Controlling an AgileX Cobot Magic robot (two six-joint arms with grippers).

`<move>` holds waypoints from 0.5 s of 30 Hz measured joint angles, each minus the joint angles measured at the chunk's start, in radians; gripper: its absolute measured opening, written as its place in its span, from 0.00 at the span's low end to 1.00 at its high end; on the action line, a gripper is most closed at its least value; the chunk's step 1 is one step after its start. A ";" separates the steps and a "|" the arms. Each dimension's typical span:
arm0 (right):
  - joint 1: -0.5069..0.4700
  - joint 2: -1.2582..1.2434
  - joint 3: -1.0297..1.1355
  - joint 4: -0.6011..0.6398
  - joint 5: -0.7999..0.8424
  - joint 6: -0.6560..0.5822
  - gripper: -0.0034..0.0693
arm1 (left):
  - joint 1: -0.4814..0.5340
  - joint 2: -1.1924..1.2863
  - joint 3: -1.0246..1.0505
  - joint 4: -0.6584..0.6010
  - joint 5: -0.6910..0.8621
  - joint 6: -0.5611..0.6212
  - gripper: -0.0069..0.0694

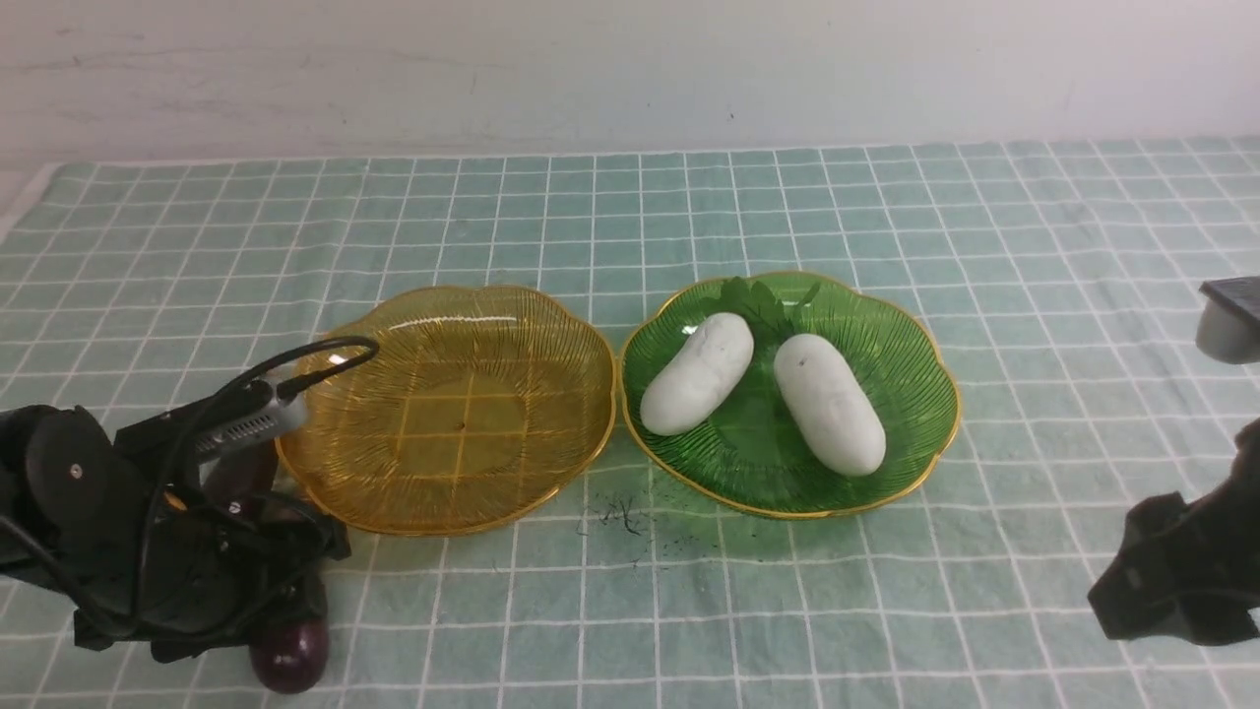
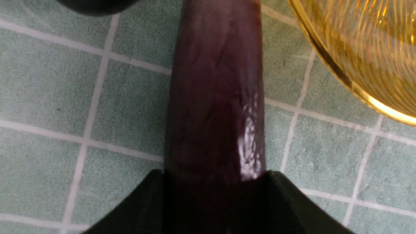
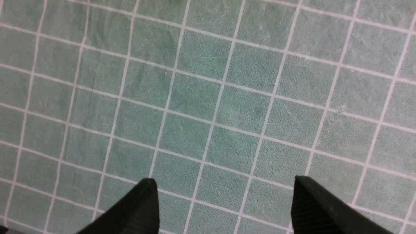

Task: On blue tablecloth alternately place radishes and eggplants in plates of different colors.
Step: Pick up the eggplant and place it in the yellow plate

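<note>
on the gridded tablecloth (image 1: 787, 611), an eggplant (image 2: 216, 107) (dark, glossy) lies between the left gripper's (image 2: 216, 195) tips, clamped.

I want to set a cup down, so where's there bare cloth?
Bare cloth lies beyond both plates, and between the green plate and the right pincer. It's crowded left of the amber plate, with the left pincer around an eggplant.
</note>
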 joint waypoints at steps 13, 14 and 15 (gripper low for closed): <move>0.000 0.000 0.001 0.027 -0.002 -0.044 0.72 | 0.000 -0.357 0.008 0.251 0.448 -0.041 0.54; 0.000 0.000 0.001 0.034 -0.002 -0.047 0.71 | 0.000 -0.384 0.001 0.246 0.461 -0.042 0.54; 0.000 0.000 0.001 0.040 -0.002 -0.052 0.70 | 0.000 -0.407 -0.010 0.239 0.465 -0.042 0.54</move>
